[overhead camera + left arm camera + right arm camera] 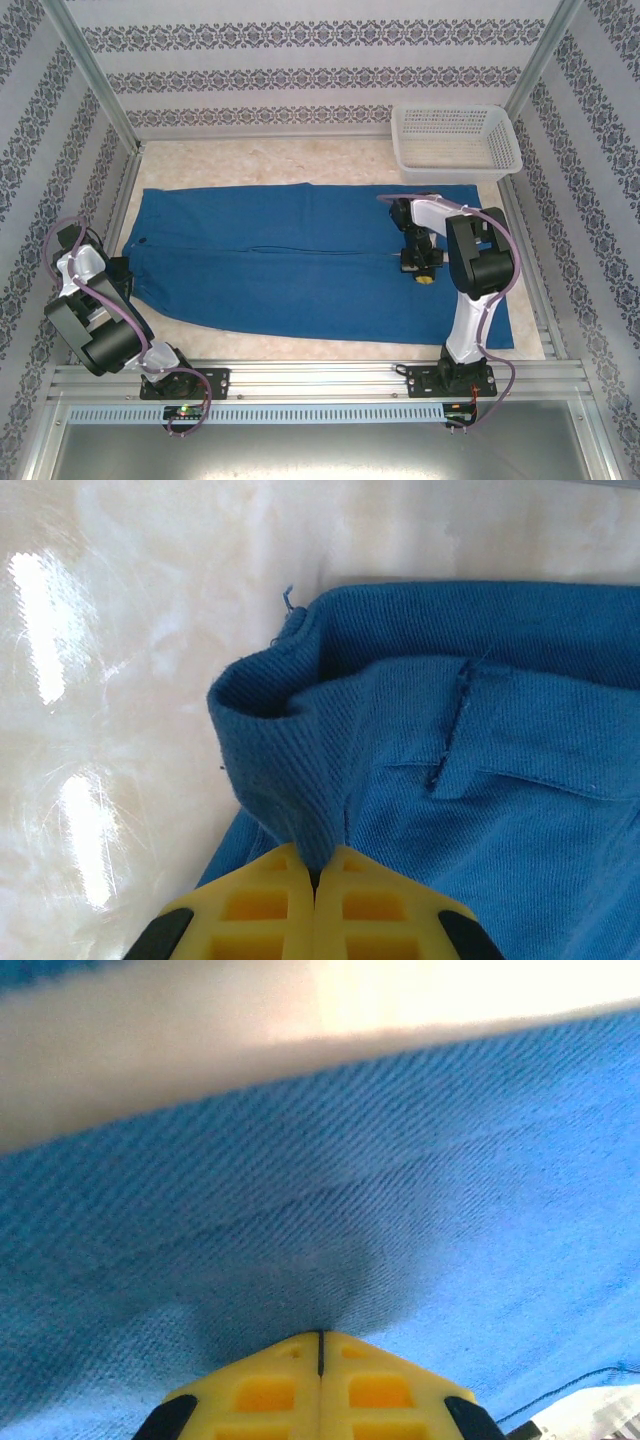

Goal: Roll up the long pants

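1. Left pincer (pixel 316 872) clenched on a thin waistband fold of the long pants (pixel 300 262), which lie flat across the desk (pixel 260 160); fold may slip out.
2. Right pincer (pixel 320 1338) clenched against leg cloth; hold unclear, roll may skew.

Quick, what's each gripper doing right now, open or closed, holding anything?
Left gripper: closed, pinching a corner of the long pants.
Right gripper: closed, apparently pinching the long pants too.
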Tool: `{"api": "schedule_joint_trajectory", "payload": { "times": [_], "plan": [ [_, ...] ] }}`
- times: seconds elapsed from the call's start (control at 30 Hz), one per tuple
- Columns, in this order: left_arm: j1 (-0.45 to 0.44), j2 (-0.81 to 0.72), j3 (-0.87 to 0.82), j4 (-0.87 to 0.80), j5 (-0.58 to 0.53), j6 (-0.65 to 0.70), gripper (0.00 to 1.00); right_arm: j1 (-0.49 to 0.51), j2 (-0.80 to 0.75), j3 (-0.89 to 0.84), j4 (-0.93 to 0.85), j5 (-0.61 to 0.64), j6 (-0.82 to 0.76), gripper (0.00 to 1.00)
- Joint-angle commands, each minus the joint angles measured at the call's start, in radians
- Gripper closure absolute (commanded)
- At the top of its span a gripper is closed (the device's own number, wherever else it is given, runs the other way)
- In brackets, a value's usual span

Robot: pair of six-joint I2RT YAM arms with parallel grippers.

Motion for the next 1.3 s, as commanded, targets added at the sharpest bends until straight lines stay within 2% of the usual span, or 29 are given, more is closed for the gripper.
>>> {"api": "schedule_joint_trajectory", "payload": {
  "times": [0.0, 0.27, 0.8, 1.07, 1.27],
  "plan": [
    [-0.011, -0.029, 0.006, -0.019, 0.019, 0.015, 1.0, -0.016, 0.035, 0.07, 0.013, 0.074, 0.001, 1.0],
    [-0.01, -0.05, 0.015, -0.035, 0.018, 0.021, 1.0, -0.09, 0.113, 0.188, 0.045, 0.091, -0.075, 1.0],
    [-0.01, -0.067, 0.004, -0.017, 0.051, 0.001, 1.0, -0.149, 0.254, 0.428, 0.026, 0.1, -0.155, 1.0],
    [-0.011, -0.094, -0.009, 0.003, 0.054, 0.001, 1.0, -0.141, 0.042, 0.431, -0.108, 0.021, -0.199, 1.0],
    [-0.01, -0.075, -0.031, 0.033, 0.076, -0.014, 1.0, -0.12, -0.106, 0.214, -0.168, -0.021, -0.202, 1.0]
  ]
}}
